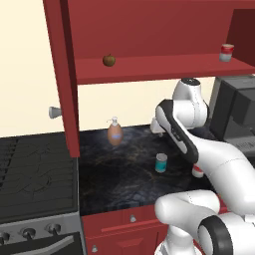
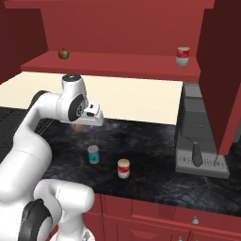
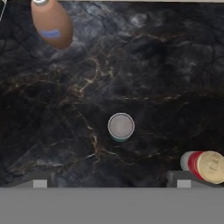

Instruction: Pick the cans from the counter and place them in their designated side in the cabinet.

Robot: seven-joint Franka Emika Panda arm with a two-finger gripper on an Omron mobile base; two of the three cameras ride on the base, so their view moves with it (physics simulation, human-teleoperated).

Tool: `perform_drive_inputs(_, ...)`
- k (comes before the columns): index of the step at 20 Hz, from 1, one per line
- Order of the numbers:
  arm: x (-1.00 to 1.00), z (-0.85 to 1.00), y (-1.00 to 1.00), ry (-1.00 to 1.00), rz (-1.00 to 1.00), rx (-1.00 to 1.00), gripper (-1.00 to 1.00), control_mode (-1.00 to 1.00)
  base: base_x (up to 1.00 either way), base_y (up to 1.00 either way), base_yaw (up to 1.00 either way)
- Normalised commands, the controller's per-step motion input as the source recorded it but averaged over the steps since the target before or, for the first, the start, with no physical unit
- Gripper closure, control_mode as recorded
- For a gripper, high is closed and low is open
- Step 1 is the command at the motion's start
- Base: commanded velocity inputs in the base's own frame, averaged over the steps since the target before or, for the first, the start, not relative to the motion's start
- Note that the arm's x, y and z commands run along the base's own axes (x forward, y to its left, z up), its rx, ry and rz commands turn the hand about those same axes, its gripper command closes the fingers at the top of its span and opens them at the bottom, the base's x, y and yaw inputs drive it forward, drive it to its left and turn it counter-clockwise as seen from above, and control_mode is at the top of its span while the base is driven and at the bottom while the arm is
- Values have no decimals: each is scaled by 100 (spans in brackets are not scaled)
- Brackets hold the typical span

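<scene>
**Two cans on the tabletop, one on the shelf, jaws apart above**

At the far left of the left base view sits the black grated stove top. Beside it, the tall red door of the cabinet stands open, and on the long red shelf a small brown apple rests toward the left end. Below, on the black veined tabletop, the brown pump soap bottle stands upright near the back wall. Right of it and nearer the front edge stands the teal can, upright and on its own. Further right, a red-banded can stands on the tabletop near the teal one but apart from it, as the right base view shows. Another red-banded can sits upright at the right end of the shelf, well apart from the apple.

The gripper hangs above the tabletop, looking straight down. Its jaws stand wide apart with nothing between them. In the hand view the teal can's grey top lies just above the middle of the gap, untouched, and the red-banded can is beside the right fingertip. A dark coffee machine stands at the far right.
</scene>
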Motion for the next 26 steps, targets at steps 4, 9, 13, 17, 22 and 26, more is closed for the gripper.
perform_drive_inputs(4,0,-29,0,0,0,0,-100,-100,0,0,0)
perform_drive_inputs(9,0,-26,0,2,0,-1,-100,-100,0,0,0)
perform_drive_inputs(13,4,-20,-1,0,0,-1,-100,-100,0,0,0)
perform_drive_inputs(17,10,-18,-1,0,0,0,-100,-100,0,0,0)
perform_drive_inputs(22,9,-21,0,0,0,0,-100,-100,0,0,0)
perform_drive_inputs(26,10,-21,-3,0,0,0,-100,-100,0,0,0)
